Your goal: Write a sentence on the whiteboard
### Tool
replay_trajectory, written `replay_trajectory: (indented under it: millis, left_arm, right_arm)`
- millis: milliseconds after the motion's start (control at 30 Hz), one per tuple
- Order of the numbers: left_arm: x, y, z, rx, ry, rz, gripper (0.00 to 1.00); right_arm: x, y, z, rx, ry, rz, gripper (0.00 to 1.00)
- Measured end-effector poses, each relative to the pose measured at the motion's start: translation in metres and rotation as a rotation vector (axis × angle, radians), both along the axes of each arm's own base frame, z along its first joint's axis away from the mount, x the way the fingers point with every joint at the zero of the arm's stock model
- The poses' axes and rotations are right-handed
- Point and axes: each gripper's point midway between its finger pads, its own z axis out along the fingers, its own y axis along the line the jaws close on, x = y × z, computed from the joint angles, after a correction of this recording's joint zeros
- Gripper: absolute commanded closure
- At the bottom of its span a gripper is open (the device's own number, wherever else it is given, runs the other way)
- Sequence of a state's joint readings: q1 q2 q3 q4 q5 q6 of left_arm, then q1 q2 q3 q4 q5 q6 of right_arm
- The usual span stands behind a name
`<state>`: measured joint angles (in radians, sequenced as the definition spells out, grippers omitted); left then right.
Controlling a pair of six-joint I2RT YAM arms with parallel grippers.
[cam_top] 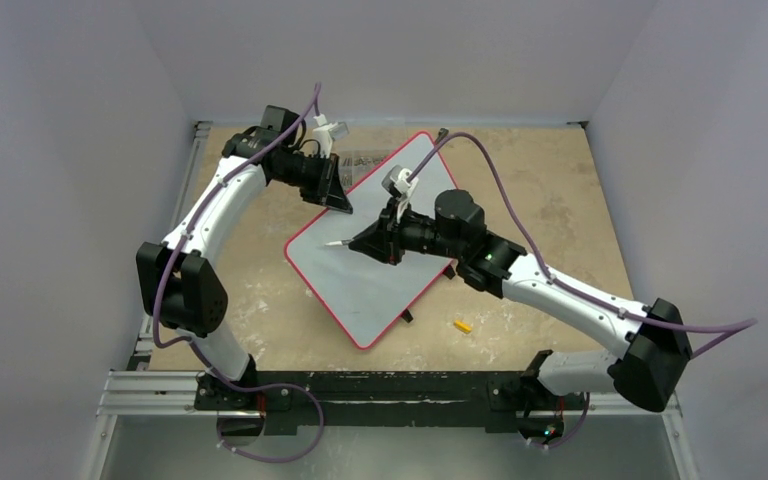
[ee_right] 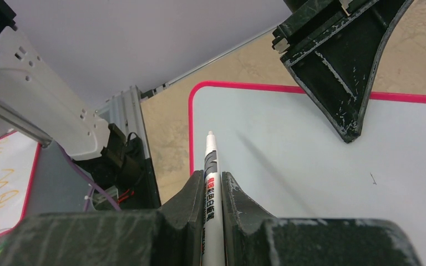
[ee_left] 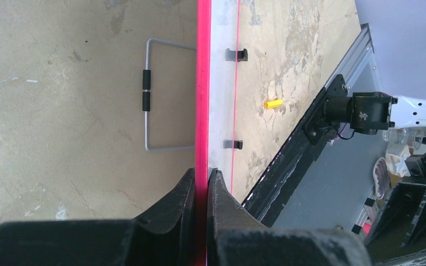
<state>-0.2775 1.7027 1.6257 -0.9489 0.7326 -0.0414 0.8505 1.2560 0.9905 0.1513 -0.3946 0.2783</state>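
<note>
The whiteboard lies slanted mid-table, pale surface in a thin red frame. Its surface shows no sentence, only a tiny dark mark. My left gripper is shut on the board's far red edge, with the frame pinched between its fingertips in the left wrist view. My right gripper is shut on a slim white marker. The marker's tip points at the board's left part, and its shadow lies apart from it. The left gripper's fingers also show in the right wrist view.
A yellow pen cap lies on the table near the board's near right edge and also shows in the left wrist view. A wire stand juts out behind the board. Another small board with orange lettering sits outside the cell.
</note>
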Motion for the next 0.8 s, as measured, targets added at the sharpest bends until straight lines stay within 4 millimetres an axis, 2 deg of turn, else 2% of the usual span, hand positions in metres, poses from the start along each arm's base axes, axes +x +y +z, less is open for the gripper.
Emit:
replay_trajectory:
  millis: [433,667,800]
  left_arm:
    - [0.0,0.001,0.0,0.005,-0.003,0.003,1.0]
    - [0.0,0.001,0.0,0.01,-0.008,0.005,1.0]
    - [-0.001,0.0,0.002,0.011,-0.013,0.003,1.0]
  right_arm:
    - [0.013,0.025,-0.029,-0.053,0.036,0.022,1.0]
    - [0.011,0.041,-0.03,-0.054,0.036,0.048,1.0]
    - [0.018,0.047,-0.026,-0.046,0.027,0.034,1.0]
